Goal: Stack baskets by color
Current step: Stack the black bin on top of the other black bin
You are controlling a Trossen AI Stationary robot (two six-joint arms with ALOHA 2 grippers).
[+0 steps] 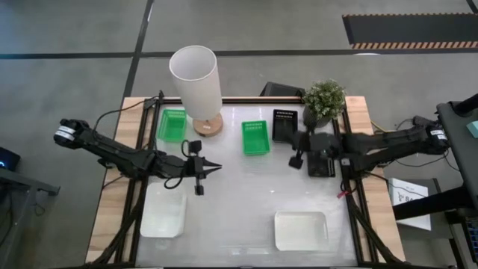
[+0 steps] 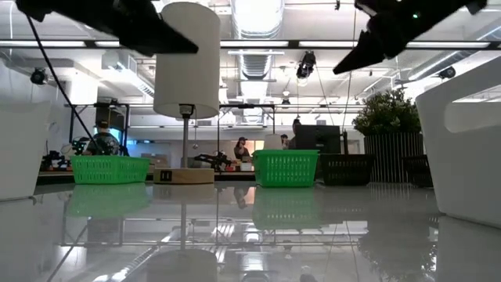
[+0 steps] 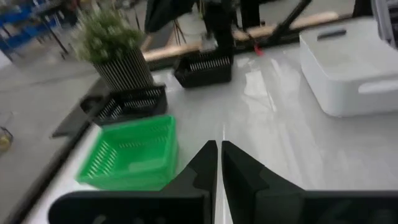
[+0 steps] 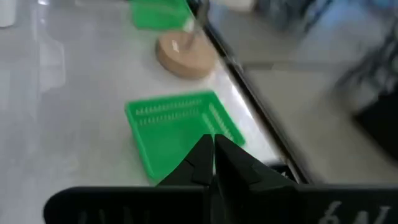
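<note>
Glossy table (image 1: 246,187), people behind in low view

High cam: straight down, far, I get whole glossy white table (image 1: 246,194) plus both arms. Low cam: table-top height, level across table into room behind. Left wrist cam: close, looks past own dark fingers (image 3: 239,177) across table. Right wrist cam: close, angled down. All four share middle bright green slotted plastic basket (image 1: 255,137) (image 2: 286,168) (image 3: 134,152) (image 4: 177,127).
</note>
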